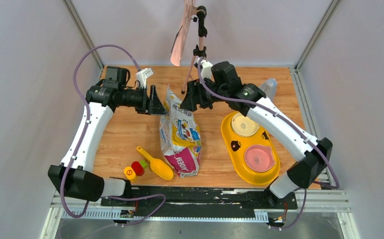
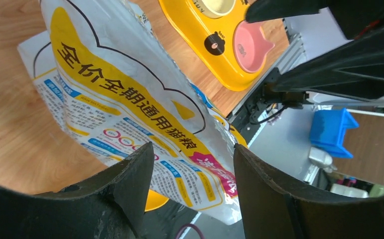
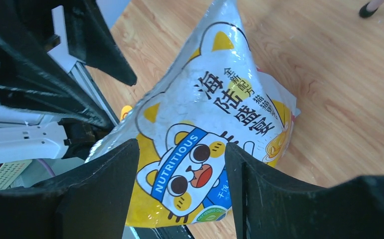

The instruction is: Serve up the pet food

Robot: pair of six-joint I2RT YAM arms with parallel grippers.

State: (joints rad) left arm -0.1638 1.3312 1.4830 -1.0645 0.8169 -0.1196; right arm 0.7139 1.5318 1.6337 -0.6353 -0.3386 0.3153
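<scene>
Bag (image 1: 180,134) reads "NUTRITIOUS" on the cartoon cat's headband, plus 海陆盛宴; the other face reads 全价全期通用猫粮. Pet food hidden from view, so can't tell where it sits. Left gripper (image 2: 192,149) and right gripper (image 3: 180,144) both part open. The bag's upper end fills the gap between each pair of fingers, mid-frame; whether they touch it is unclear.

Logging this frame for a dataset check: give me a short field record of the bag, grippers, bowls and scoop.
bag: standing mid-table, top between the grippers
left gripper: open, on bag's left
right gripper: open, on bag's right
feeder: yellow, right of bag; cream bowl and pink bowl look empty
scoop: yellow, lying left of bag
pet food: not visible
</scene>
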